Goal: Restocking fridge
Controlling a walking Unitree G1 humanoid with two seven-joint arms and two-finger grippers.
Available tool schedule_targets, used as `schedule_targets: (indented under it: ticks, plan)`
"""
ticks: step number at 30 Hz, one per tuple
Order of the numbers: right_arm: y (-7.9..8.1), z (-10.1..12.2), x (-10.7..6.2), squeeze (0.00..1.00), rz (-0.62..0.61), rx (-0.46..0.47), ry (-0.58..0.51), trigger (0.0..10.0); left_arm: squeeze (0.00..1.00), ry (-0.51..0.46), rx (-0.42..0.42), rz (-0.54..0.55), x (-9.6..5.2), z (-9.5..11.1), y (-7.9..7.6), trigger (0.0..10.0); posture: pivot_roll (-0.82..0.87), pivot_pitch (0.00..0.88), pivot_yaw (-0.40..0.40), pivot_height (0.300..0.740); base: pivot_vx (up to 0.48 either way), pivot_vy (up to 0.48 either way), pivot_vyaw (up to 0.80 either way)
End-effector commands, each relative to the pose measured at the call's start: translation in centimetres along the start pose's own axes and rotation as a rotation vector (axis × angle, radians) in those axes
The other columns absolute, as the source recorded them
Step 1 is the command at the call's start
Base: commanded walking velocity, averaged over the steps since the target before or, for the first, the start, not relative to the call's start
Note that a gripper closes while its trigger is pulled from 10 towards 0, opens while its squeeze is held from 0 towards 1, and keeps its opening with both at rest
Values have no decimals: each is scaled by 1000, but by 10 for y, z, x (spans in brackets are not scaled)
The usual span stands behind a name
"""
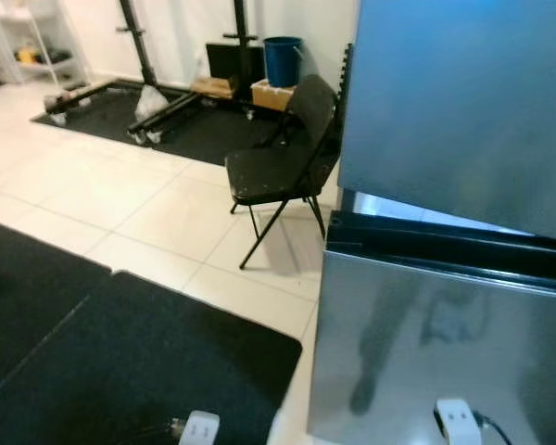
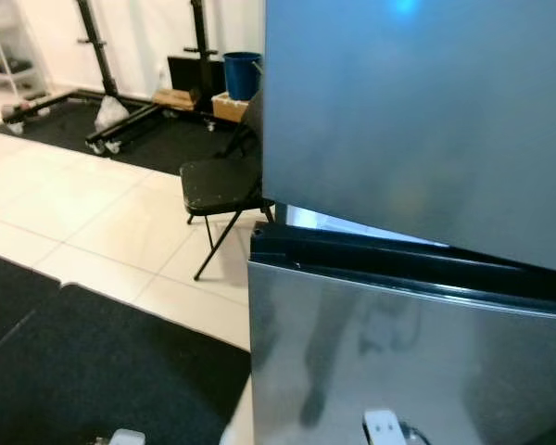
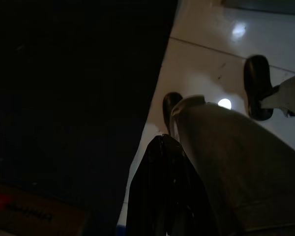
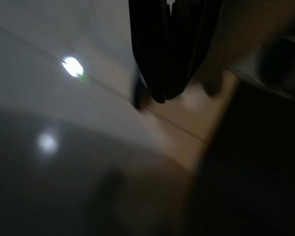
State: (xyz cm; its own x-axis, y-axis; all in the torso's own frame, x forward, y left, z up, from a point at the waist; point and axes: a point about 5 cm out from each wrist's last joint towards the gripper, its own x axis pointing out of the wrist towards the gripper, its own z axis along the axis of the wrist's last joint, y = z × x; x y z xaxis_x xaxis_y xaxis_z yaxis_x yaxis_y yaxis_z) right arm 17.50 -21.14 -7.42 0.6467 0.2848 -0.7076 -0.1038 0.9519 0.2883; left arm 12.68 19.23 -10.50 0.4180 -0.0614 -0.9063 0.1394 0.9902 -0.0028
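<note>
You face the tall steel-grey fridge (image 1: 445,352), upper door ajar. Left gripper (image 3: 163,147) and right gripper (image 4: 162,93) hang beside it, fingers pressed together, empty; stage unclear.

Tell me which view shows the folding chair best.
The left eye view: the black folding chair shows whole, seat, back and legs. In the right eye view the fridge's upper door hides its back. The dark wrist views face the floor.

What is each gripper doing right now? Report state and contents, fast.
Left gripper: black fingers pressed together, shut, holding nothing, hanging over the pale tiled floor.
Right gripper: fingers together, shut, holding nothing.
</note>
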Motion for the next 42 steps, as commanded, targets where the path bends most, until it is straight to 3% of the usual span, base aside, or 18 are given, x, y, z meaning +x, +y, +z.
schedule_targets:
  ticks: [1,2,6,8,10,15,21,25,27,32,35,42]
  plan:
    - [0,-7,-5,0,69,86,-29,10000,0,51,2,-9,-2,-13,-2,10000,-28,0,-7,740,0,0,0]
    - [0,1,-8,0,186,145,-90,10000,0,53,5,-11,-2,-14,-3,10000,-28,0,-8,740,0,0,0]
    - [1,4,-11,0,278,163,-109,10000,0,55,6,-13,-2,-14,-3,10000,-28,0,-8,740,0,0,0]
    - [2,7,-15,0,394,163,-121,10000,0,56,8,-14,-2,-14,-3,10000,-31,0,-9,740,0,0,0]
    - [6,13,-19,0,530,139,-130,10000,0,56,10,-15,-2,-14,-3,10000,-30,0,-10,740,0,0,0]
    - [13,31,-19,0,635,68,-181,10000,0,53,14,-16,-2,-14,-2,10000,-30,0,-9,740,0,0,0]
    - [19,70,-12,0,645,3,-334,10000,0,49,20,-16,-1,-12,-1,10000,-33,0,-3,740,0,0,0]
    - [25,103,-7,0,611,-120,-394,10000,0,46,33,-22,-1,-10,-2,10000,-33,0,-2,740,0,0,0]
    - [26,107,-7,0,616,-143,-397,10000,0,46,33,-23,-1,-10,-2,10000,-31,0,-4,740,0,0,0]
    - [30,149,-9,0,544,-255,-527,10000,0,45,34,-25,-1,-10,-4,10000,-30,0,-7,740,0,0,0]
    - [31,151,-9,0,537,-261,-535,10000,0,45,34,-26,-1,-10,-4,10000,-30,0,-7,740,0,0,0]
    - [40,184,-9,0,447,-327,-652,10000,0,49,37,-29,-1,-12,-5,10000,-27,0,-11,740,0,0,0]
